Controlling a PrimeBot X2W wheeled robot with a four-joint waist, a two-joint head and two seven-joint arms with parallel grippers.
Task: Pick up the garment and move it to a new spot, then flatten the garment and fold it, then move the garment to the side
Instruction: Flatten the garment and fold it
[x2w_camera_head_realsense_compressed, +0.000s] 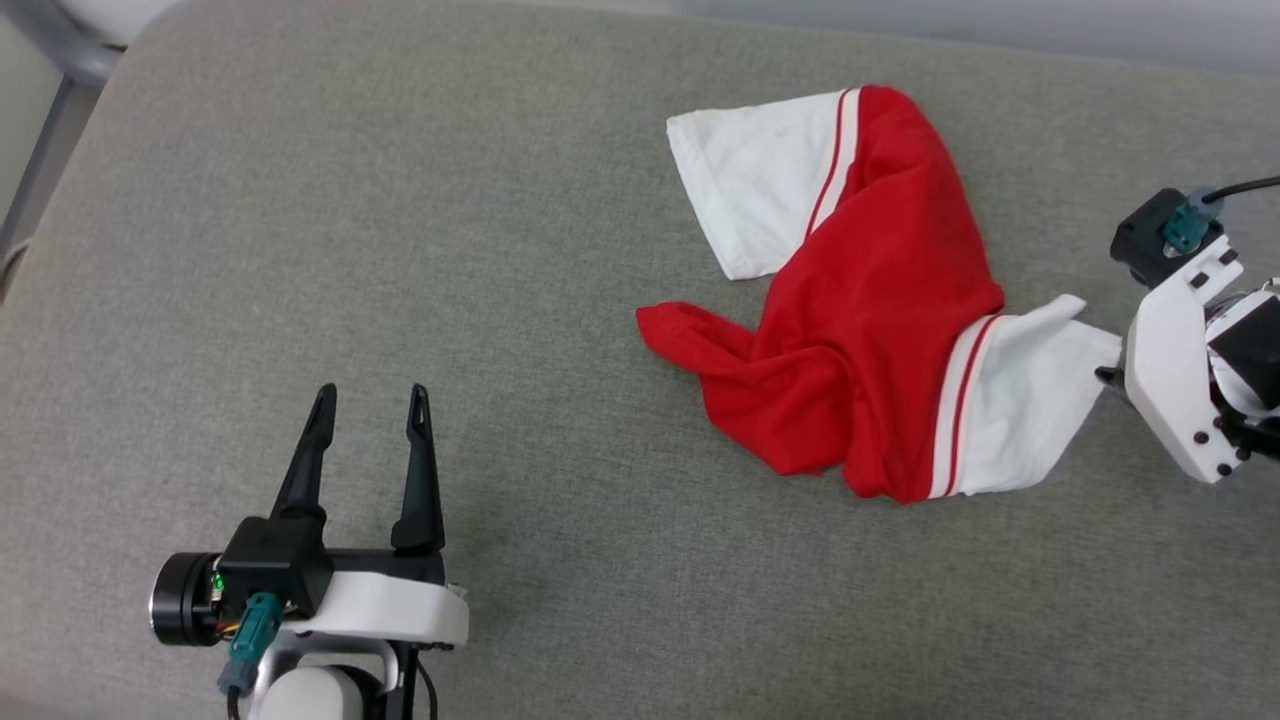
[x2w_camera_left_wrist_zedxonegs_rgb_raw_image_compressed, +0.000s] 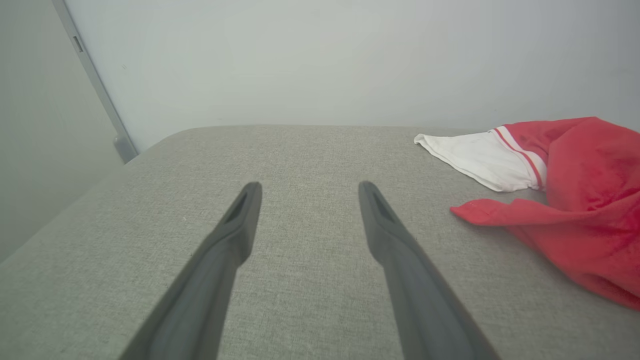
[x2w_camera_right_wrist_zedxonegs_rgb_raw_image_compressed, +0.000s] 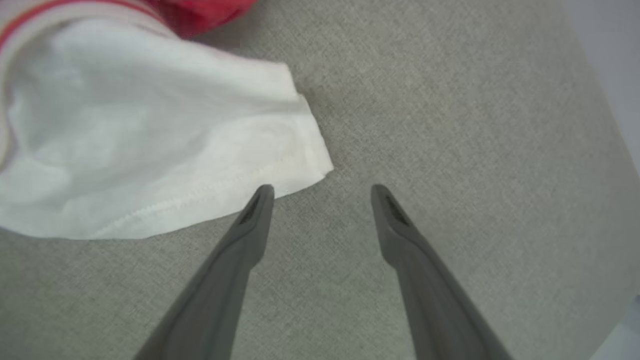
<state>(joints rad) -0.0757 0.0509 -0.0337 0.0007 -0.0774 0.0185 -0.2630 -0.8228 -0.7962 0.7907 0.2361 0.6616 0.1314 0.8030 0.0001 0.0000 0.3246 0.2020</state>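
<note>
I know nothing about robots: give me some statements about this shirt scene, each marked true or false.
1. The garment lies crumpled on the grey cushion. True.
2. The right gripper is open beside the white sleeve's hem. True.
3. The left gripper grips red cloth. False: it is open, apart from the garment.
4. A person's hand holds the garment. False: it lies loose, unheld.

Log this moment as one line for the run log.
garment: crumpled on grey cushion, not held | left gripper: open, apart from garment | right gripper: open at white sleeve edge
</note>
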